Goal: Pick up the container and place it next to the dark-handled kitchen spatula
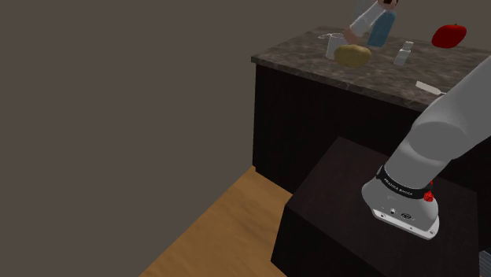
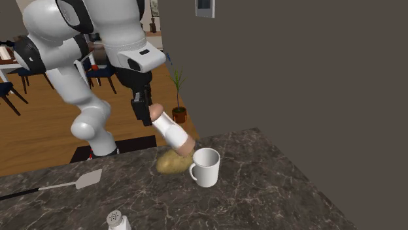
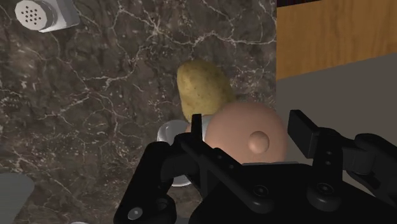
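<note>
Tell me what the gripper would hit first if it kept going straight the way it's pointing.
Probably the potato. The gripper clasps the bottle, whose lower end hangs over the potato on the counter. The mug stands close beside it, so depth leaves some doubt.

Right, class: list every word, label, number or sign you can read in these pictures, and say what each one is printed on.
Black band around the white arm: white lettering, too small to read.
White flange below that band: small dark marks, too small to read.
Container held in the gripper: white middle band, no print visible.
White mug: plain, no text.
So nothing here can be quoted.
</note>
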Controlling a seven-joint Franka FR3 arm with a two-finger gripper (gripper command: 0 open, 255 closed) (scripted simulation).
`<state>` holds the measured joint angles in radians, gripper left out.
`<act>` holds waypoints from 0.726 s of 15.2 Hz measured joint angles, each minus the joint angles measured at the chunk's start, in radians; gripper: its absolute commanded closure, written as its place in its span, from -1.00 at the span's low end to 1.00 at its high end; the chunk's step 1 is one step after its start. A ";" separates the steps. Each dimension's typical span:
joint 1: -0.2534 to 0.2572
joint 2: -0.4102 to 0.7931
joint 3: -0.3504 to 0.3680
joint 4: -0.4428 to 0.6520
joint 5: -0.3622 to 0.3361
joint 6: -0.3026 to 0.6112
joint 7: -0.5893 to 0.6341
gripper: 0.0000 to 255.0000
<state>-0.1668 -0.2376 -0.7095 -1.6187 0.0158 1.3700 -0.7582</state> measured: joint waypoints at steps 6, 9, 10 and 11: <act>-0.051 -0.088 -0.048 -0.041 -0.075 -0.032 -0.096 1.00; -0.076 -0.125 -0.075 -0.052 -0.112 -0.050 -0.149 1.00; -0.080 -0.119 -0.099 -0.041 -0.117 -0.054 -0.177 1.00; -0.088 -0.135 -0.101 -0.047 -0.130 -0.061 -0.188 1.00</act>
<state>-0.2551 -0.3724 -0.8102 -1.6660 -0.1143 1.3095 -0.9458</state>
